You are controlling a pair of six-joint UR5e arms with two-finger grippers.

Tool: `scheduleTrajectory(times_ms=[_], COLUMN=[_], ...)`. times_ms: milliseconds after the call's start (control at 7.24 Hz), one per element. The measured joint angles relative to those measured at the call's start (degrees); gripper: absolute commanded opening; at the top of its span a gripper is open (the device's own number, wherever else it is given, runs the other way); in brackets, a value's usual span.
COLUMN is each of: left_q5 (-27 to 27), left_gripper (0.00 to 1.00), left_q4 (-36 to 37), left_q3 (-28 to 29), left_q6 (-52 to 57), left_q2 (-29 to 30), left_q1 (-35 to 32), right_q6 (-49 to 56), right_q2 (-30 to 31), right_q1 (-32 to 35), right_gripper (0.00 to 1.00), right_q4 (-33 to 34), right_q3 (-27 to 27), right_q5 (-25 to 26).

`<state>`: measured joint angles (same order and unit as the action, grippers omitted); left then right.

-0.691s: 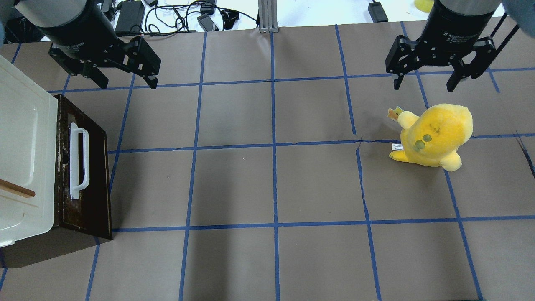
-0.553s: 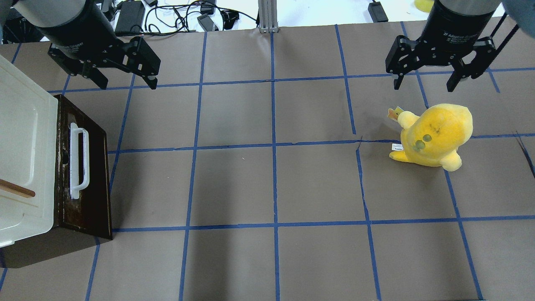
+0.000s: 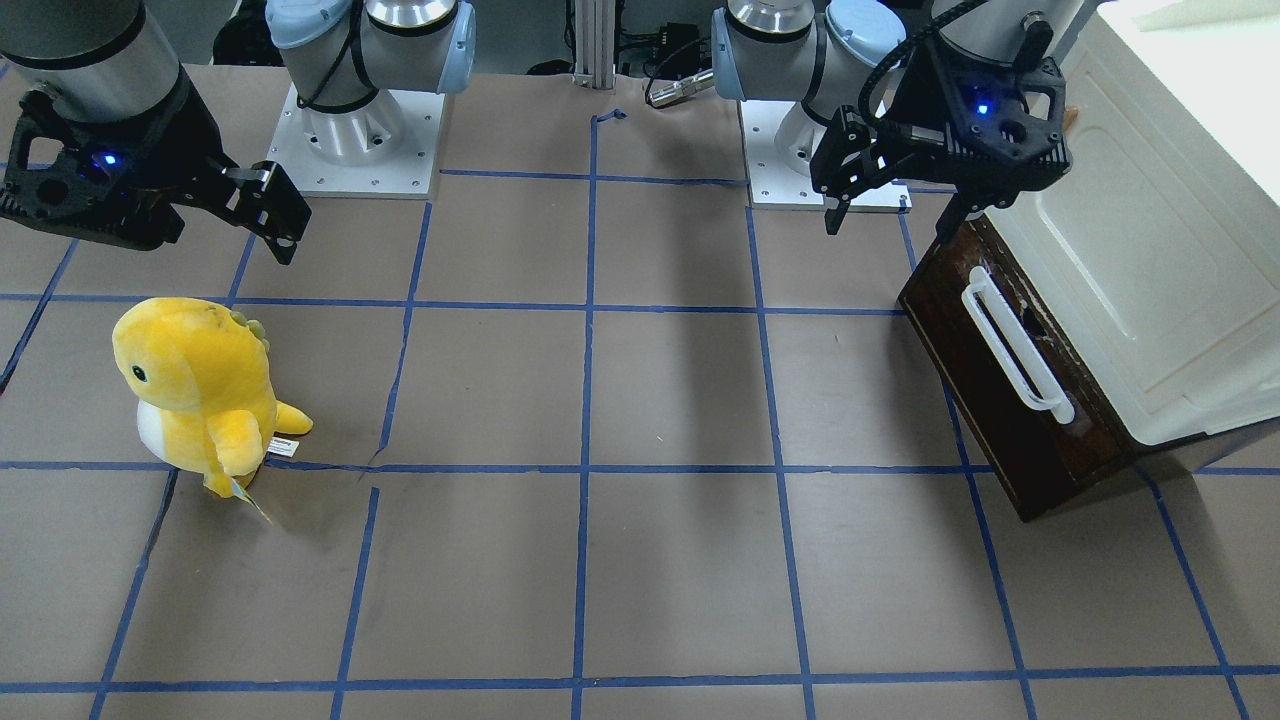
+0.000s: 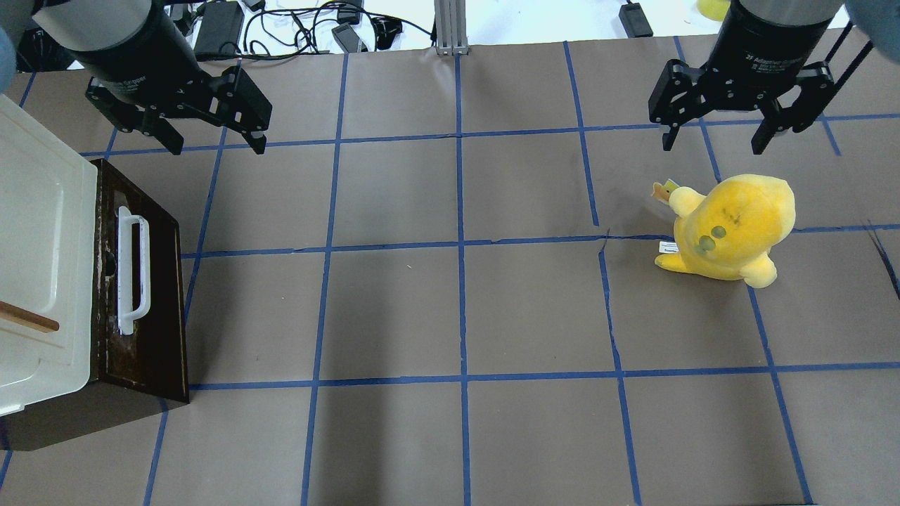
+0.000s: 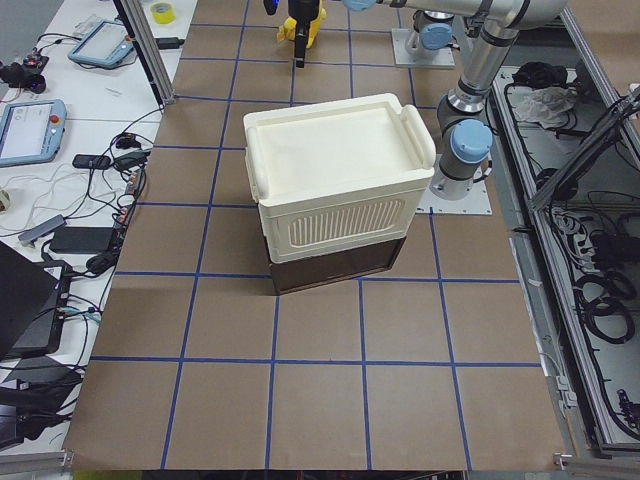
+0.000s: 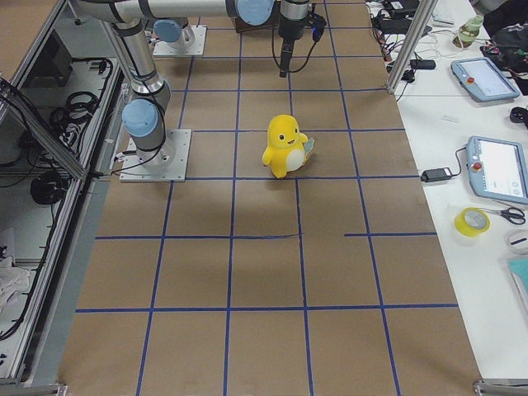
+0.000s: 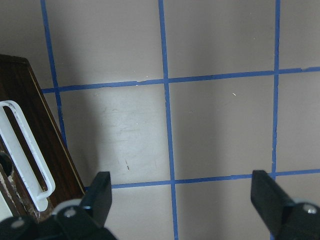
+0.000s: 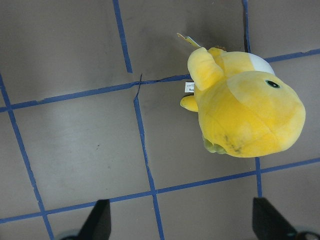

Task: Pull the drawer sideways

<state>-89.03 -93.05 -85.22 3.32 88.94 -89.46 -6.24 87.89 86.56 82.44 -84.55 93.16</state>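
Observation:
The drawer [image 4: 158, 281] has a dark brown wooden front and a long white bar handle [image 4: 133, 270]. It sits shut under a cream-white cabinet [image 4: 39, 239] at the table's left edge, and shows in the front view [image 3: 985, 390] and the left wrist view [image 7: 30, 150]. My left gripper [image 4: 214, 144] is open and empty, raised behind the drawer's far end. It also shows in the front view [image 3: 895, 215]. My right gripper [image 4: 714, 144] is open and empty above the table's far right.
A yellow plush dinosaur [image 4: 731, 228] stands on the right side below my right gripper, also in the right wrist view [image 8: 247, 107]. Blue tape lines grid the brown table cover [image 4: 457, 309]. Cables and chargers [image 4: 295, 28] lie beyond the far edge.
My left gripper has barely moved. The right gripper, the drawer and the plush have not moved.

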Motion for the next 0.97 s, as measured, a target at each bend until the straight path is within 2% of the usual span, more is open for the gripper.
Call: scheduleTrajectory(times_ms=[276,415,691,967], left_q5=[-0.01,-1.81,-7.86,-17.4], left_gripper=[1.0,1.0,1.0,1.0], left_q4=[0.17,0.44,2.99,5.92], left_q3=[-1.28,-2.71,-6.59,-10.64], left_q6=[-0.72,-1.72,-6.53,-9.06], left_q2=[0.58,1.01,3.49,6.59], left_q1=[0.02,0.03,-0.8,-1.33], right_q6=[0.0,0.0,0.0,0.0], right_q2=[0.0,0.0,0.0,0.0], right_q1=[-0.01,-0.01,-0.01,0.01], right_gripper=[1.0,1.0,1.0,1.0], right_q4=[0.0,0.0,0.0,0.0], right_q3=[0.0,0.0,0.0,0.0], right_q5=[0.0,0.0,0.0,0.0])
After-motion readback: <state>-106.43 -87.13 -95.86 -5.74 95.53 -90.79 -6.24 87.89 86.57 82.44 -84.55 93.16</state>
